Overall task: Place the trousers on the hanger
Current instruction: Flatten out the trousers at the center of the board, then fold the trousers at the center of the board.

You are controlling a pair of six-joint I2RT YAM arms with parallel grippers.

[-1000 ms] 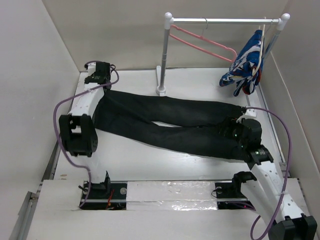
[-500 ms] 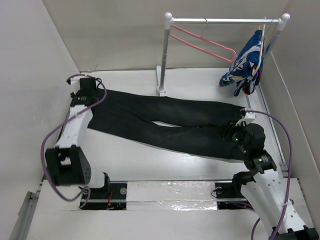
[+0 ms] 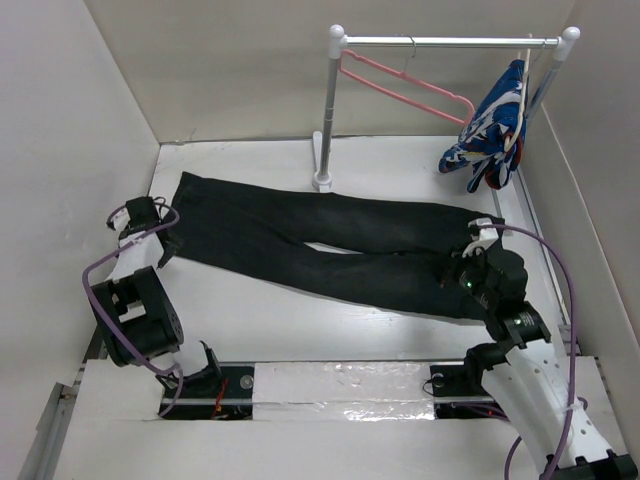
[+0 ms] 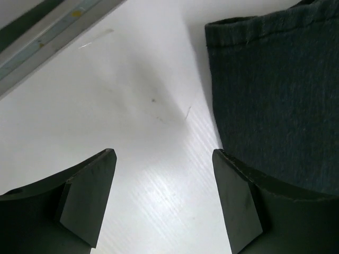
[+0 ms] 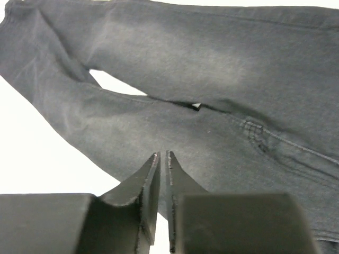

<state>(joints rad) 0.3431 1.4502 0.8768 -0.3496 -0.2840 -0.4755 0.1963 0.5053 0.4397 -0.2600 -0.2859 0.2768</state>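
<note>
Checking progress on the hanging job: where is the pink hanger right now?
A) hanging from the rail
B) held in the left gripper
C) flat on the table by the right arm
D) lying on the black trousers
A: the hanger hangs by its hook from the rail, while the trousers lie flat on the table below.

White table (image 3: pixel 300 320) boxed by plain pale walls (image 3: pixel 200 70); a white garment rack (image 3: pixel 328 110) stands at the back

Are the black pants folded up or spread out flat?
Spread out flat. The trousers lie on the table, both legs stretched long, with a bare gap showing between them.
</note>
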